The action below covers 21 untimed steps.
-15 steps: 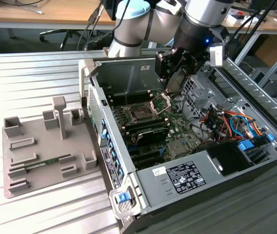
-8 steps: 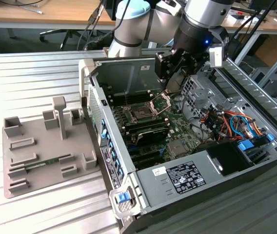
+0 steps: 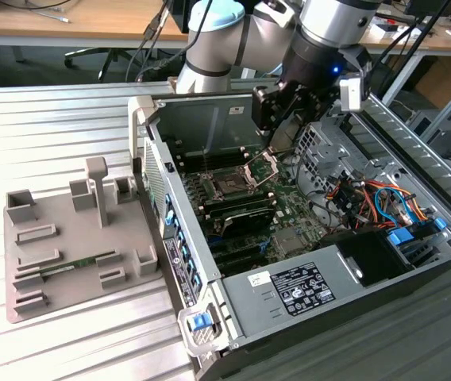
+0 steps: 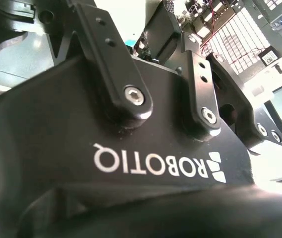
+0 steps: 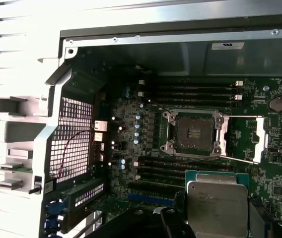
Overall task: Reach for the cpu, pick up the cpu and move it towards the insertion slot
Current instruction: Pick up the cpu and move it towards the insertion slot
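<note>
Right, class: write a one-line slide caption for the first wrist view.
The cpu rides at the gripper, short of the open insertion slot on the motherboard.

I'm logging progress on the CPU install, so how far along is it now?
Pickup looks done: in the first wrist view the cpu rides close under the camera, apparently held by the gripper. In hand: carrying it above the motherboard. Left: reaching the insertion slot, which sits open and empty with its frame raised.

surface: ribbed grey metal table (image 3: pixel 51 119) | behind: wooden desk (image 3: pixel 67 24) (cables draped) | light: bright
</note>
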Motion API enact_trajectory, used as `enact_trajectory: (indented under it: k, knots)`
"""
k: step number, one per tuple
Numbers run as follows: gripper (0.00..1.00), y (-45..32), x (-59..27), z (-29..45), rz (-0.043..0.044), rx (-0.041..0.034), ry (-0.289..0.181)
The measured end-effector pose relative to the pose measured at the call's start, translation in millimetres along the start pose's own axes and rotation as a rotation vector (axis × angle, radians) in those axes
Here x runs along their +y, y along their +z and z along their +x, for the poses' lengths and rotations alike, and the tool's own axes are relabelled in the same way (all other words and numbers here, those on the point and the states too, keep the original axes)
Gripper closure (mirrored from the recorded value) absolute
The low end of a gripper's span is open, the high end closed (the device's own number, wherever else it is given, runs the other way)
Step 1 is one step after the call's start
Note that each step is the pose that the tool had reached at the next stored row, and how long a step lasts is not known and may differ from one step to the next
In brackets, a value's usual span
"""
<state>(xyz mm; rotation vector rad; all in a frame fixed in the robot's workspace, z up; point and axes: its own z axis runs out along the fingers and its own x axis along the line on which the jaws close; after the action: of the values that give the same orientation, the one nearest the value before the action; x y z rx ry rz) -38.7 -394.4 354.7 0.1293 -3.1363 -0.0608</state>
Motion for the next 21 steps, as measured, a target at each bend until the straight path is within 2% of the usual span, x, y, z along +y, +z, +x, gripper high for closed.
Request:
enact_trajectory:
  k: [21]
  knots:
    - [0.45,8.2,-0.3,0.0,0.0,0.0,0.0]
